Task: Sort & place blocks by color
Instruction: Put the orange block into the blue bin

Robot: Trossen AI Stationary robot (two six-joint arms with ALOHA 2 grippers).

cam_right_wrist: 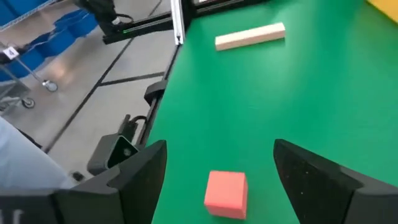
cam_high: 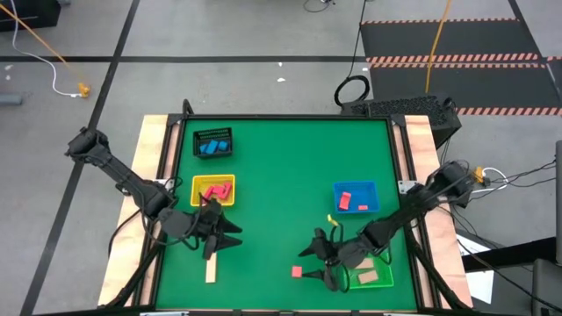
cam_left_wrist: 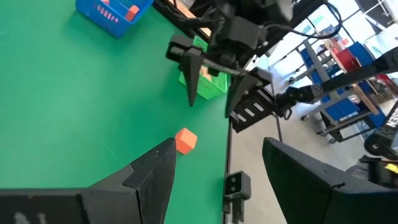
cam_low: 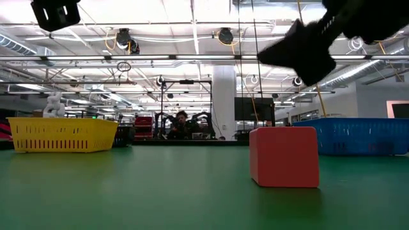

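A red cube (cam_high: 298,272) rests on the green table near the front edge; it also shows in the low view (cam_low: 284,156) and the right wrist view (cam_right_wrist: 225,194). My right gripper (cam_high: 314,263) is open and hovers just right of the cube, its fingers (cam_right_wrist: 219,146) pointing toward it without touching. A tan bar (cam_high: 211,268) lies flat at the front left. My left gripper (cam_high: 235,237) is open and empty above the table, just beyond the bar. In the left wrist view (cam_left_wrist: 219,144) it faces the cube (cam_left_wrist: 185,140).
A black wire basket (cam_high: 213,143) holds blue blocks at the far left. A yellow tray (cam_high: 214,190) holds red and pink blocks. A blue tray (cam_high: 356,197) holds red blocks. A green tray (cam_high: 371,274) at the front right holds two tan blocks.
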